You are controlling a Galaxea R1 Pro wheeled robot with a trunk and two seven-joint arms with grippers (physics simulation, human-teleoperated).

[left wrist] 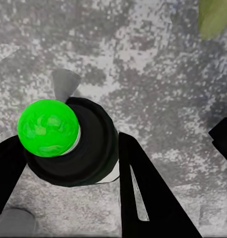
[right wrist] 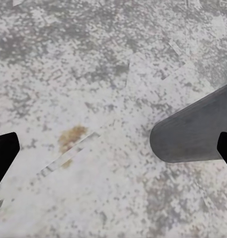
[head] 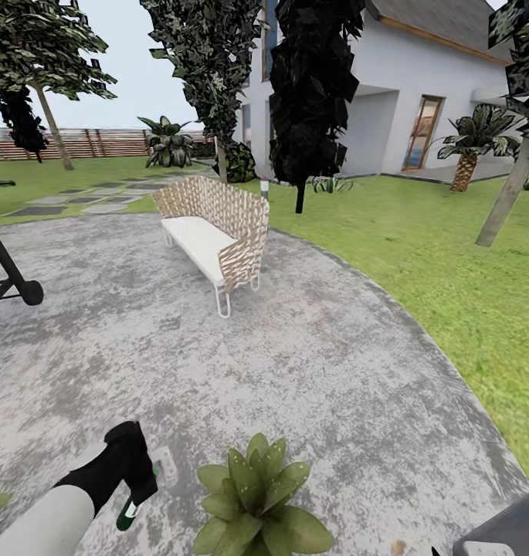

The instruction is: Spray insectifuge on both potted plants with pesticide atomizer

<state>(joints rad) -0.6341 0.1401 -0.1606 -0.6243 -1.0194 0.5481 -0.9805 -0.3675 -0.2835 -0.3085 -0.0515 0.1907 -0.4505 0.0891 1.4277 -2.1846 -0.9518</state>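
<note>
Head view. Round grey stone patio (head: 310, 371) bordered by lawn (head: 449, 255). A woven wicker bench (head: 214, 235) with a white seat stands near the patio's far edge, with trees, a slatted fence and a white house (head: 442, 85) behind it. One potted plant (head: 256, 498), a rosette of pointed green leaves, sits on the patio at its near edge; the pot is hidden under the leaves. A leaf tip at the near left corner may belong to the second plant; cannot tell. The left gripper (head: 133, 483), on a white-sleeved arm, hangs just beside the rosette on its left, over the patio. A small dark-and-green object pokes from beneath the gripper, likely the pesticide atomizer (head: 128, 513).

Left wrist view. Two black fingers (left wrist: 143, 188) pinch a dark round bottle body, topped by a bright green ball, against the grey stone. A pale spray-head part juts out beyond it. A green leaf (left wrist: 215, 17) shows at one corner.

Right wrist view. Fingertips (right wrist: 4, 153) spread wide, nothing between them; mottled stone below, a grey rounded part (right wrist: 192, 134) crossing the frame.

Progress, by judgement. Atomizer picked up and brought beside one plant; no spray visible. Spraying of both plants remains.
</note>
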